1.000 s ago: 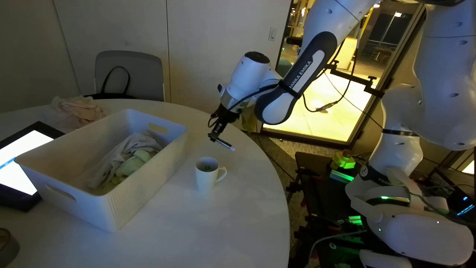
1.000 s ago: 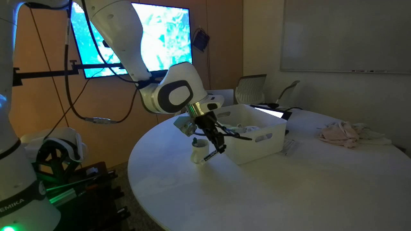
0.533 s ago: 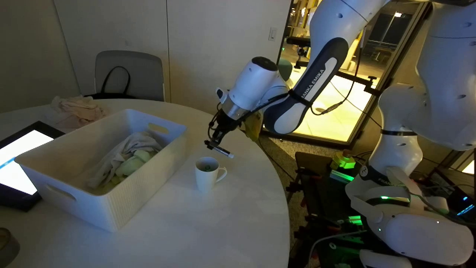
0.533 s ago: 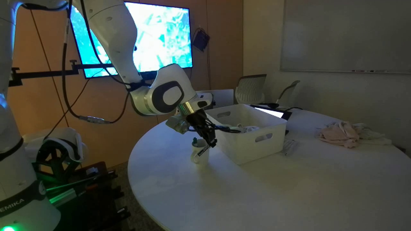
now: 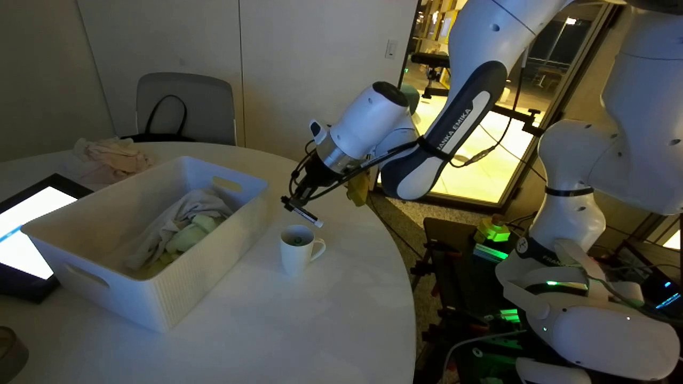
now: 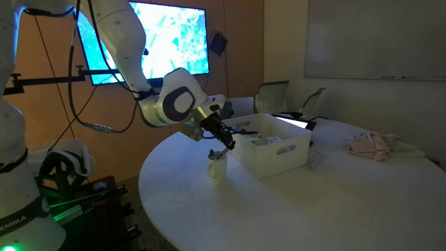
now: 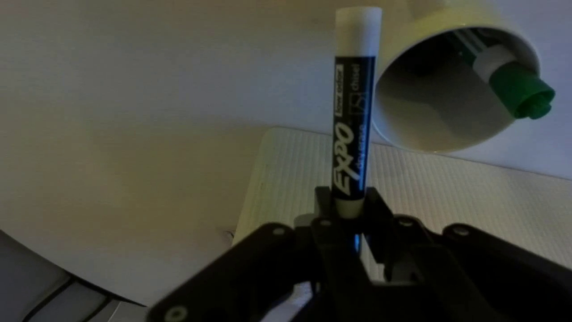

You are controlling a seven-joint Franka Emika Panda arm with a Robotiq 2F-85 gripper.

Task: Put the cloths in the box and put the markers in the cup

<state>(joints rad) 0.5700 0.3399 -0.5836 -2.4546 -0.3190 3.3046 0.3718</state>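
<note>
Grasping a black marker (image 5: 307, 215), the claw (image 5: 289, 203) hangs in an exterior view near the cup (image 5: 294, 261), which stands between the box (image 5: 213, 269), cloths (image 5: 195, 232) inside, and the curved edge of the tabletop (image 5: 320, 330). In an exterior view, the black marker's low end overlaps the cup's rim; contact cannot be told. In the wrist view, a green-capped marker (image 7: 511, 82) leans inside the cup.

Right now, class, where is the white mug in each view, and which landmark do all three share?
In an exterior view: white mug below and left of centre, right of the white bin.
In an exterior view: white mug below centre, left of the white bin.
Wrist view: white mug upper right, white bin lower in frame.
Shared landmark: white bin.
</note>
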